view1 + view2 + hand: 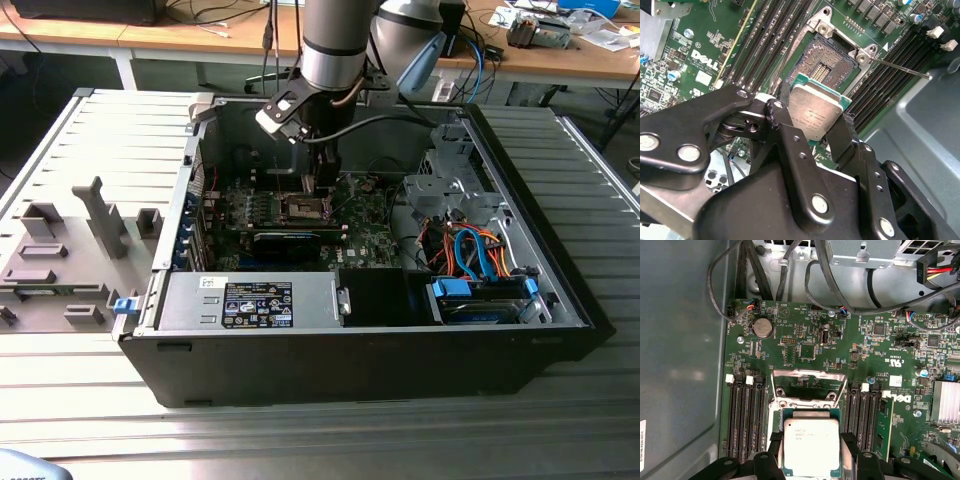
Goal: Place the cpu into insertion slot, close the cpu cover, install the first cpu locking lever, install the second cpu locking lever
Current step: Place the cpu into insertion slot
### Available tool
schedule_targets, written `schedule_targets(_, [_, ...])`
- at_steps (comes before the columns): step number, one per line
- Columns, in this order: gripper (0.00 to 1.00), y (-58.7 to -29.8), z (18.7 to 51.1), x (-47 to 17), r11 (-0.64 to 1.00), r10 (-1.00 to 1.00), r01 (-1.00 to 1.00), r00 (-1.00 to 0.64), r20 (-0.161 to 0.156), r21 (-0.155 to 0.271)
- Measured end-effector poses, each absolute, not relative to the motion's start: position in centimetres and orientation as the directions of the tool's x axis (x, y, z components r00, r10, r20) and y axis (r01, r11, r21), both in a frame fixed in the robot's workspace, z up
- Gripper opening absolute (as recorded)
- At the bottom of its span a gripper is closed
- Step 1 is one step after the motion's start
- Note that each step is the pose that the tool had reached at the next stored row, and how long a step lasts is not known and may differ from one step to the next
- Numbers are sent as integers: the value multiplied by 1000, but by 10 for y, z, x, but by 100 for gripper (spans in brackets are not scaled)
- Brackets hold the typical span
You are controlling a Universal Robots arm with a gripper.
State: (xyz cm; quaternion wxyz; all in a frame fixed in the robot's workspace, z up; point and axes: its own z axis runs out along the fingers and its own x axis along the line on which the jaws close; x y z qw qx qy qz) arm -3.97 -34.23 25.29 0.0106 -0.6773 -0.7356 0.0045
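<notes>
An open desktop computer case lies on its side on a ribbed metal desk, and a robot arm reaches down into it. The landmark here is the insertion slot, a square socket with a brownish pin field and a silvery rim, set in the green circuit board. The arm's black jaws are pinching the cpu by two opposite edges. The chip is a small flat square with a dull silver-grey top, and it hangs just above the insertion slot. In the second wrist view it covers the socket's near edge while most of the pin field lies bare beyond it. In the first wrist view it sits almost squarely over the socket. Whether any edge touches the rim cannot be told, but it looks not yet seated. The cpu cover, a thin silvery frame, stands raised at the far side of the insertion slot, so the socket is open. One thin metal locking lever angles away from a corner of the slot, unlatched; the other lever cannot be made out. Long black memory slots run along both sides of the insertion slot. Judging from this, the first step is underway, and closing the cover and both levers remain.
</notes>
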Motion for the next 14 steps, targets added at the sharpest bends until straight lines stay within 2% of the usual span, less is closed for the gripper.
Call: schedule_targets(14, [55, -342, 244, -40, 82, 997, 996, -82, 9, -21])
